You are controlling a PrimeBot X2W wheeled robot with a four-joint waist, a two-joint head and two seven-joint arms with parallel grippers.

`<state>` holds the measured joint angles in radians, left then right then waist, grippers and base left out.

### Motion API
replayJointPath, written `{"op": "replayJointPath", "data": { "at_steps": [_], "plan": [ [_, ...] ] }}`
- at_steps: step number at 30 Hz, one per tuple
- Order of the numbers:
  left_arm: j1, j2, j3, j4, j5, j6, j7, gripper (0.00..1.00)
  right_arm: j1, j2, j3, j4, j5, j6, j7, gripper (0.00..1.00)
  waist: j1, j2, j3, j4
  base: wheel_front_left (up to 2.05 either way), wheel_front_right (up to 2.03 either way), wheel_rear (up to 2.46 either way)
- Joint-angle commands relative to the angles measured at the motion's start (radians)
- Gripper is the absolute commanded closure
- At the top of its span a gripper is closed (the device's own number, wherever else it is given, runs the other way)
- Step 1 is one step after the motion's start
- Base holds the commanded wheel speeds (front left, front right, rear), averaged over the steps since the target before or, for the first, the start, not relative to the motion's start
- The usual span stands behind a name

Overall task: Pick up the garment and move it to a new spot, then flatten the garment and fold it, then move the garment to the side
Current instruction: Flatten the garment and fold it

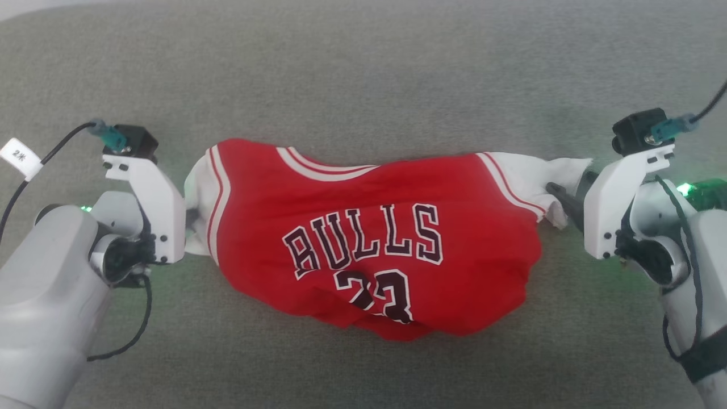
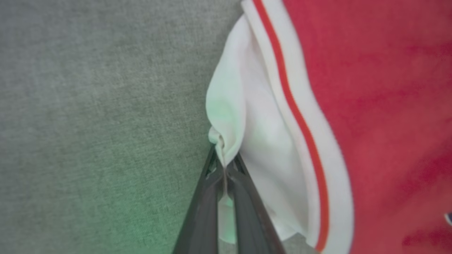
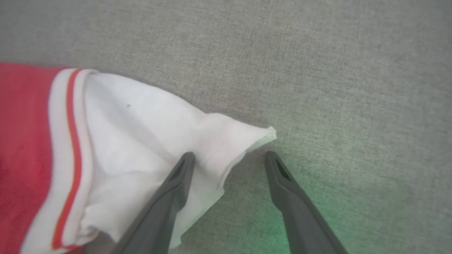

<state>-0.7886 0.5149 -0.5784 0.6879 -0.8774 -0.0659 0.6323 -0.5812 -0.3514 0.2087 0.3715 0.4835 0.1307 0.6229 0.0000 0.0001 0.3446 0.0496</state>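
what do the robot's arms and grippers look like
Left arm and right arm are pale grey, with white brackets carrying black cameras, teal plugs and black cables; the left cable carries a white tag. Left gripper and right gripper each have two long dark fingers.

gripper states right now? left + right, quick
left gripper: closed, pinching a white sleeve of the T-shirt.
right gripper: open, holding nothing; its fingers sit at the edge of the other sleeve.

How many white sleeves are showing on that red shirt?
2. One sleeve at the left end of the shirt, pinched in the jaws of the left gripper; the other sleeve at its right end, by the open right gripper.
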Motion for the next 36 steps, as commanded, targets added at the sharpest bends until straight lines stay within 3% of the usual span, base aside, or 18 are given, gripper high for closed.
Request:
{"op": "replayJointPath", "data": {
  "at_steps": [1,5,6,7,20,36],
  "plan": [
    [0.012,-0.03,-0.021,0.026,0.008,0.0,-0.005,1.0,-0.018,-0.002,0.006,0.015,-0.002,0.0,0.016,0.0,0.0,-0.0001,0.014,0.015,0.0,0.0,0.0],
    [-0.008,-0.048,-0.03,0.042,0.01,-0.012,-0.017,1.0,-0.038,0.007,0.028,0.09,-0.014,0.0,0.082,0.0,0.0,-0.0001,0.025,0.029,0.0,0.0,0.0],
    [-0.01,-0.05,-0.031,0.048,0.011,-0.015,-0.021,1.0,-0.042,0.014,0.03,0.107,-0.009,0.0,0.095,0.17,0.0,-0.0001,0.026,0.032,0.0,0.0,0.0],
    [-0.014,-0.052,-0.032,0.055,0.011,-0.018,-0.025,1.0,-0.047,0.018,0.04,0.116,-0.008,0.0,0.103,1.0,0.0,-0.0001,0.027,0.034,0.0,0.0,0.0],
    [-0.124,-0.015,-0.019,0.075,0.039,-0.03,-0.083,1.0,-0.154,-0.024,-0.019,0.074,-0.022,-0.001,-0.054,1.0,0.0,-0.0001,-0.091,0.027,0.0,0.0,0.0],
    [-0.298,0.035,-0.026,-0.001,0.089,-0.043,-0.107,1.0,-0.286,-0.071,0.047,-0.035,-0.018,-0.001,-0.211,1.0,0.0,-0.0001,-0.323,-0.013,0.0,0.0,0.0]
  ]
}}
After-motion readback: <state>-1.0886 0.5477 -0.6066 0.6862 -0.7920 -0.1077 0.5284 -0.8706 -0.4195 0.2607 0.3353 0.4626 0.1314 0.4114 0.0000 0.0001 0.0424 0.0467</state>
